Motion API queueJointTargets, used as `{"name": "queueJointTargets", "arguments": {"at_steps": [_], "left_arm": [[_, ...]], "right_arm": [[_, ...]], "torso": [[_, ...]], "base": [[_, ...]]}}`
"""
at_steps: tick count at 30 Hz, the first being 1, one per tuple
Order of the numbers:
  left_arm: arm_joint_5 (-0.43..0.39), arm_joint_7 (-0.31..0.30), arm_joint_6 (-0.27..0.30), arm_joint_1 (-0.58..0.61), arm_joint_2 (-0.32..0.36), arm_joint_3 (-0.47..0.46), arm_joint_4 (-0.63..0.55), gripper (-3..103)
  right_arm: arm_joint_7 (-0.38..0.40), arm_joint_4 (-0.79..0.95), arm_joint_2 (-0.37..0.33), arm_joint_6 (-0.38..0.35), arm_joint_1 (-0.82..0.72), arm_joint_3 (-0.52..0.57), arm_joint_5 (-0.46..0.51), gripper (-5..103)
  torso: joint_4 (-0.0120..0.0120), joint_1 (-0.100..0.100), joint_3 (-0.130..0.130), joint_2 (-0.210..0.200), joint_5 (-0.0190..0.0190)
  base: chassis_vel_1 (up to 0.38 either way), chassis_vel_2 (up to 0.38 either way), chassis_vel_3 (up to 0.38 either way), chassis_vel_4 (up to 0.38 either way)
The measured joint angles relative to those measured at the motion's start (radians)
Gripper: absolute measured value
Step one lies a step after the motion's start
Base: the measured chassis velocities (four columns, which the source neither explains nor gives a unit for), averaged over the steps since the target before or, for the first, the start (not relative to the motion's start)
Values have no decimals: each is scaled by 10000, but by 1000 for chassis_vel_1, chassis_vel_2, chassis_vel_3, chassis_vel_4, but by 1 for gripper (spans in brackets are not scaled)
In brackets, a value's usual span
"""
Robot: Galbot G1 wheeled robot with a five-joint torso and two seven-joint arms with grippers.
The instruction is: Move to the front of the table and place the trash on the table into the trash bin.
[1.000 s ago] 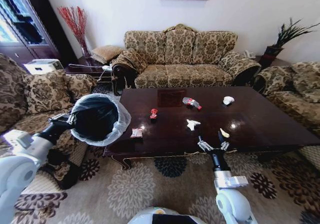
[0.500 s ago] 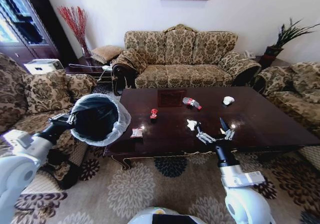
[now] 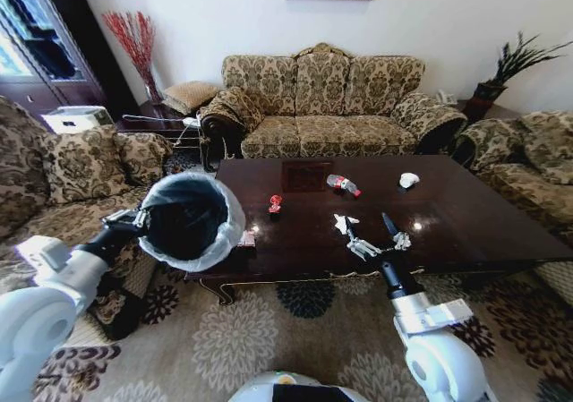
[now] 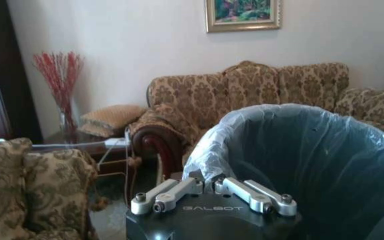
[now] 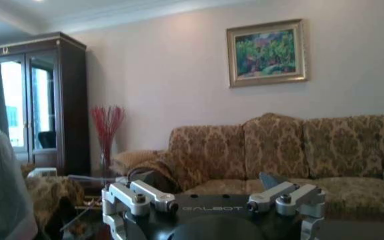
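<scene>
Your tabletop (image 3: 466,218) is a large, dark, glossy reddish-brown rectangle. Off its left front corner, your left end effector (image 3: 136,219) is clamped on the rim of the one trash bin (image 3: 190,218), a round black bin with a whitish bag folded over the rim; the left wrist view shows the fingers (image 4: 172,192) closed on the bag edge. Your right end effector (image 3: 376,236) hangs over the tabletop near the front edge, its fingers spread wide apart and holding nothing, just beside a crumpled white paper (image 3: 343,222).

You can count five pieces of trash: a clear bottle (image 3: 342,184) with red cap at centre rear, a white wad (image 3: 408,180) toward the right rear, a red wrapper (image 3: 275,204) left of centre, that white paper, and a pinkish packet (image 3: 246,238) by the left front corner, partly hidden by the bin.
</scene>
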Motion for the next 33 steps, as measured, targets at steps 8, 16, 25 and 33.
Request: {"name": "queueJointTargets", "arguments": {"at_steps": [8,16,25,33], "left_arm": [[128,-158,-283,-215,915,-584,1008,3],[-447,-306,-232,-318,1772,-924,1467,3],[-956,-396,-27,-63,1557,-864,910,3],[-831,-409,10,-72,1245,-443,380,3]], "right_arm": [[-60,-1259,-732,-845,1175,-260,1124,100],[-390,-3081,-838,-1242,3330,-2016,1270,100],[216,-4225,-202,-596,4864,-3734,720,100],[-129,-4493,-4,-709,4859,-3968,16,100]], "torso": [[8,1,1,-1,-3],[5,3,2,-1,-2],[7,2,2,-1,-1],[1,1,1,-1,2]], "base": [[0,0,0,0],[0,0,0,0],[0,0,0,0],[0,0,0,0]]}}
